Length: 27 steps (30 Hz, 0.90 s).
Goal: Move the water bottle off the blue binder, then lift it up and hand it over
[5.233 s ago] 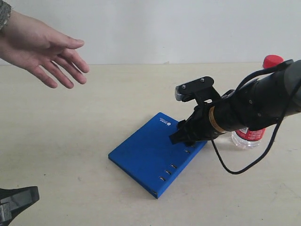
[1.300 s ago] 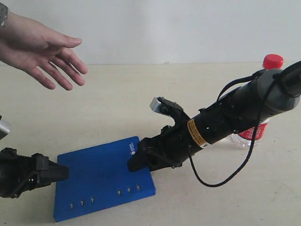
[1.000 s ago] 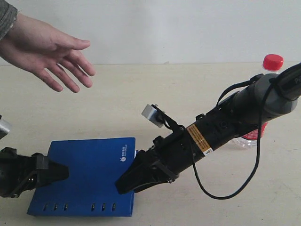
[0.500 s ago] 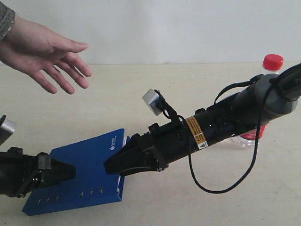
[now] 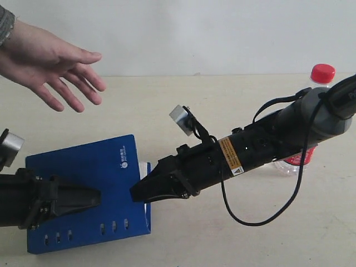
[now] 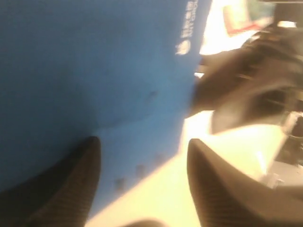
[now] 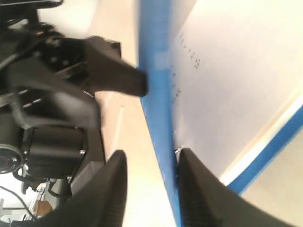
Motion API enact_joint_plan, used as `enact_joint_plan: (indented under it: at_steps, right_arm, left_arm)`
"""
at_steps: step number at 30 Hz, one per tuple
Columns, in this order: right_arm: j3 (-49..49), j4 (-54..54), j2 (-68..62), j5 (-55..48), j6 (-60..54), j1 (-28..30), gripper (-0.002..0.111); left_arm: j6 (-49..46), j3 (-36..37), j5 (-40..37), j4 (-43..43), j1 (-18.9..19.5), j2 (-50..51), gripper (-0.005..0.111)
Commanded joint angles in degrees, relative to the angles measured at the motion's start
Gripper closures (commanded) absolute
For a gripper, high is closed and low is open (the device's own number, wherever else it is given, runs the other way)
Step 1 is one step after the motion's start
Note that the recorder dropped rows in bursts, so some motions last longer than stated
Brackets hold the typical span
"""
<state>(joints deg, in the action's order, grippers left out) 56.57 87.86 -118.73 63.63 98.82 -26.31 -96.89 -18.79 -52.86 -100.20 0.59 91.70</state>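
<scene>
Counting one water bottle [image 5: 303,160], one blue binder [image 5: 78,167]: right gripper [image 5: 137,194] pinches its edge, left gripper [image 5: 95,196] gapes; bottle cap seen only in the exterior view.

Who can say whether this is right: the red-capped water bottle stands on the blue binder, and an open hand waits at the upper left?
Not right. The exterior view shows the water bottle standing on the table, well to the right of the blue binder and apart from it. The open hand does wait at the upper left.
</scene>
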Motion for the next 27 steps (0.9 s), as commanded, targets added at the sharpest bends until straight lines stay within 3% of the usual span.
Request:
enact_joint_plan:
  at_steps: [1, 6, 9, 17, 22, 27]
  right_arm:
    - [0.1, -1.0, 0.3, -0.9, 0.0, 0.1, 0.081]
    - [0.1, -1.0, 0.3, -3.0, -0.4, 0.1, 0.085]
    - [0.1, -1.0, 0.3, -4.4, -0.4, 0.1, 0.109]
    - [0.1, -2.3, 0.3, -12.4, 0.4, 0.1, 0.108]
    - [0.1, -2.4, 0.7, -12.4, 3.6, 1.3, 0.108]
    - [0.1, 6.2, 3.5, -14.9, 8.6, 3.7, 0.108]
  left_arm:
    - [-2.1, 0.1, -4.7, 0.3, -0.5, 0.3, 0.054]
    - [-3.1, 0.1, -4.3, 0.3, -0.5, 0.3, 0.054]
    - [-3.1, 0.1, -4.3, 0.3, -0.5, 0.3, 0.054]
    - [-3.1, 0.1, -3.1, 0.3, -0.5, 0.3, 0.054]
    - [-2.4, 0.1, 3.7, 0.3, -0.5, 0.3, 0.054]
    - [-0.7, 0.1, 11.3, 0.3, -0.5, 0.3, 0.054]
